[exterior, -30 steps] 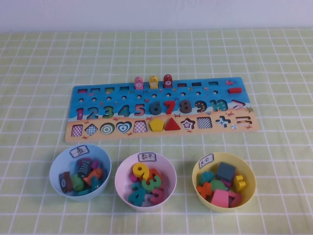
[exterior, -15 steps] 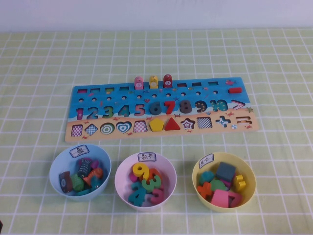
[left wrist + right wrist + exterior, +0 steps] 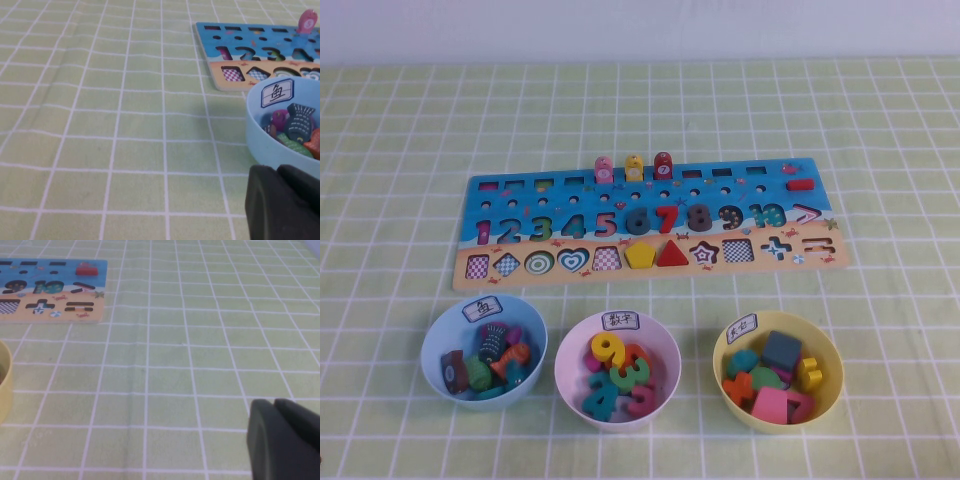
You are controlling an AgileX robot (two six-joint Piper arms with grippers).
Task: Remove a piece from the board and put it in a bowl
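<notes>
You see the board (image 3: 650, 222) lying flat in the middle of the tabletop (image 3: 880, 120), with three bowls in a row in front of it. On its tan strip the yellow pentagon (image 3: 640, 255) and the red triangle (image 3: 671, 254) sit in their slots, while the heart slot (image 3: 573, 260) two places left of the pentagon shows only its ringed pattern, so it looks empty. The yellow bowl (image 3: 825, 345) stands at the right end of the row, with a white label on its rim, and among the coloured blocks inside it you find a teal piece (image 3: 741, 361) near the left wall; its outline is partly covered, so you cannot be sure it is a heart. The white-pink bowl (image 3: 570, 350) holds number pieces and the light-blue bowl (image 3: 440, 330) holds fish pieces. The left hand (image 3: 282, 202) hangs low over the tabletop, just beside the near side of the light-blue bowl; only a dark part of it shows, and it is shut and holds nothing. The right hand (image 3: 282, 437) is over bare tabletop, to the right of the yellow bowl and apart from it; it is also shut and holds nothing.
</notes>
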